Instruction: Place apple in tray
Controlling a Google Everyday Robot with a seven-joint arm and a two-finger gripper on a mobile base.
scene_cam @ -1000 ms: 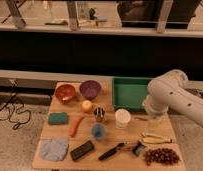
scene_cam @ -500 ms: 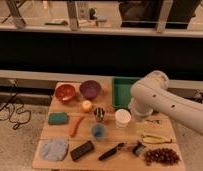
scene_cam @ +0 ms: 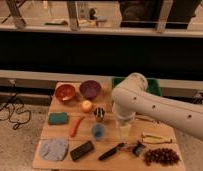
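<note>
The apple [scene_cam: 86,105], small and yellowish-orange, sits on the wooden table in front of the two bowls. The green tray [scene_cam: 152,84] stands at the back right. My white arm covers most of it, so only its corners show. My gripper [scene_cam: 124,127] hangs down from the arm over the middle of the table. It is to the right of the apple and a little nearer, and apart from it. It is open with nothing in it.
Behind the apple stand a red bowl [scene_cam: 65,92] and a purple bowl [scene_cam: 90,89]. Nearby lie a green sponge [scene_cam: 58,118], a carrot [scene_cam: 75,126], a small can [scene_cam: 99,114] and a blue cup [scene_cam: 98,131]. A blue cloth [scene_cam: 54,149] and grapes [scene_cam: 160,156] lie along the front edge.
My arm has swung left from the table's right side across the tray. The gripper now hangs over the middle of the table. The objects have not moved.
</note>
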